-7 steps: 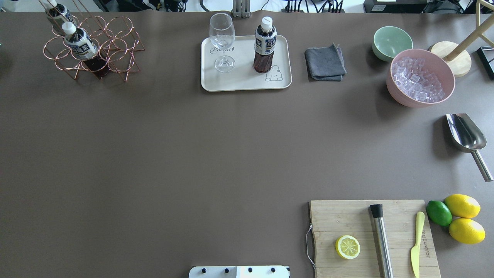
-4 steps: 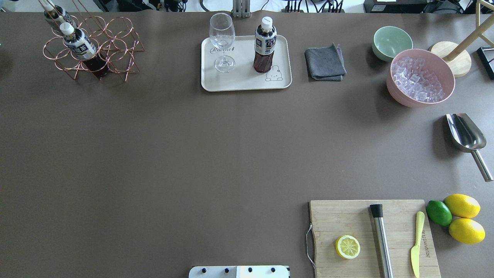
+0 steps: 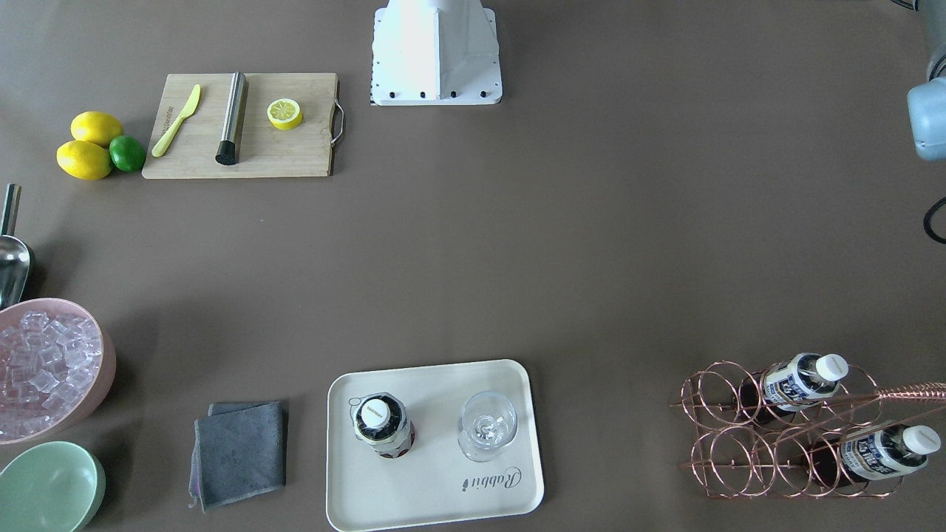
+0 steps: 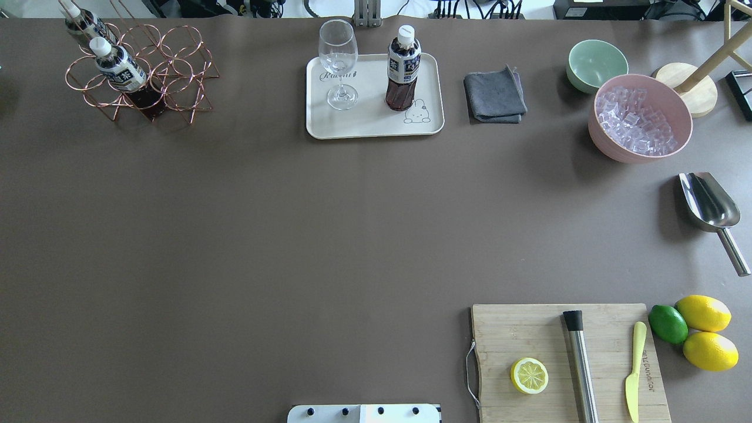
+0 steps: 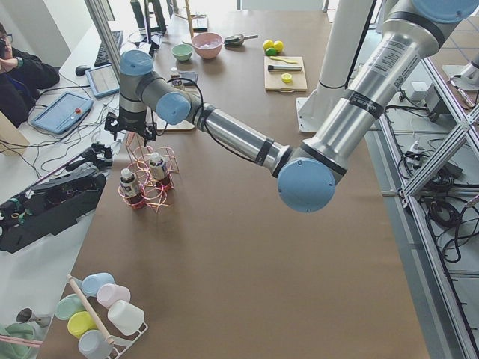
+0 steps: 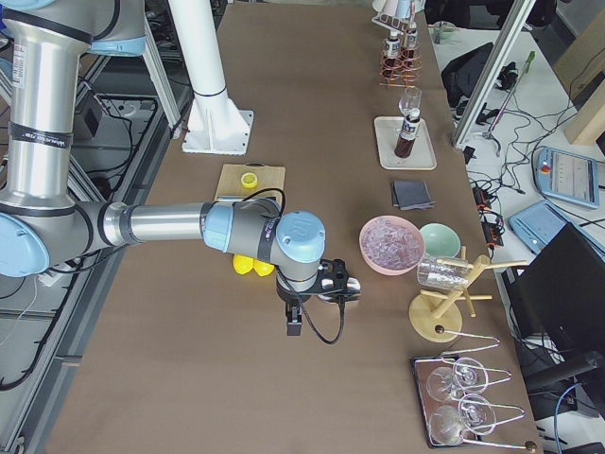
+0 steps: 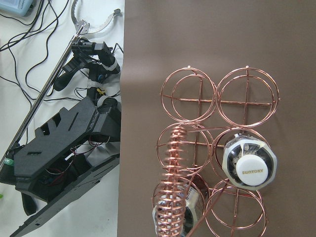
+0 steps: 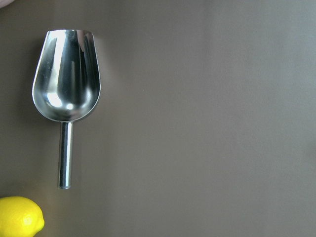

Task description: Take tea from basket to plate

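Left gripper (image 5: 133, 133) is hovering over the basket (image 4: 170, 82) handle (image 7: 173, 187), likely lining up on the two teas (image 4: 120, 67) in its cells; another tea (image 4: 403, 70) is standing on the plate (image 4: 364, 126), right gripper (image 6: 336, 281) is idling above the scoop (image 8: 66, 84); both are wide open and empty.

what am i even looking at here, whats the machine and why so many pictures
It is a robot with two jointed metal arms at a brown table, filmed at once from above, from across the table, from both ends, and by a camera on each wrist. One tea bottle stands beside a glass on the cream plate; two more bottles sit in the copper wire basket. The left claw hangs over the basket's handle; the right claw hangs near a metal scoop. Neither grips anything.
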`<state>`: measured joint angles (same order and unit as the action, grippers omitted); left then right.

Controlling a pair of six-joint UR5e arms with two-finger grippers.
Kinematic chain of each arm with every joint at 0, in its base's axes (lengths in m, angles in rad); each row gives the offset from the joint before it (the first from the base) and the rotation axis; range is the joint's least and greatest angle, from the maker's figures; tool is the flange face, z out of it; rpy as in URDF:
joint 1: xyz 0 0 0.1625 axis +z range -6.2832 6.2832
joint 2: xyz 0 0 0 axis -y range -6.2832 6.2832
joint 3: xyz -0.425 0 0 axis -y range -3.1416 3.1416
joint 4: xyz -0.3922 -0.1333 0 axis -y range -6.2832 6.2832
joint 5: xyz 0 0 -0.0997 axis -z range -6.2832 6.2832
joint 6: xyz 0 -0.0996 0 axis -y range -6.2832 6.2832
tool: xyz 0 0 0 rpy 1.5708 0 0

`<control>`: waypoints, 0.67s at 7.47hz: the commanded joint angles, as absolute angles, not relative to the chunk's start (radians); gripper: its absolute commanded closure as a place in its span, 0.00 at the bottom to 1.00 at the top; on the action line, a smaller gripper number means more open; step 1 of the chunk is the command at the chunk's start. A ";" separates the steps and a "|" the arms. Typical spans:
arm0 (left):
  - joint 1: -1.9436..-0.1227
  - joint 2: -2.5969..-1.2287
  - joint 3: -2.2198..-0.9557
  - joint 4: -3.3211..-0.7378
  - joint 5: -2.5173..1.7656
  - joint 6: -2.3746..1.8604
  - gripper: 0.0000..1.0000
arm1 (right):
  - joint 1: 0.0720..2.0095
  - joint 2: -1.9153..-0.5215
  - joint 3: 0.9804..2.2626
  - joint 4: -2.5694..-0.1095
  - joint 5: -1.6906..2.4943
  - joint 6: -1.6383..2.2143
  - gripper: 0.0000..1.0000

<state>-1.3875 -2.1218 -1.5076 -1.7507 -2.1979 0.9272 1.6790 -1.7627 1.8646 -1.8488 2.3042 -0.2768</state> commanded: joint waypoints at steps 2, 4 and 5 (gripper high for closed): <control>-1.503 -1.970 -1.563 -1.796 -2.380 0.750 0.02 | 1.678 -1.769 1.846 -1.845 2.267 -0.281 0.00; -1.517 -1.889 -1.560 -1.798 -2.468 0.498 0.02 | 1.678 -1.763 1.847 -1.845 2.273 -0.290 0.00; -1.534 -1.859 -1.563 -1.799 -2.523 0.420 0.02 | 1.678 -1.763 1.855 -1.847 2.275 -0.290 0.00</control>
<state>-1.5137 -1.9211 -1.5600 -1.7921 -2.4336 0.5939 1.6782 -1.7659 1.8476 -1.8455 2.2728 -0.2876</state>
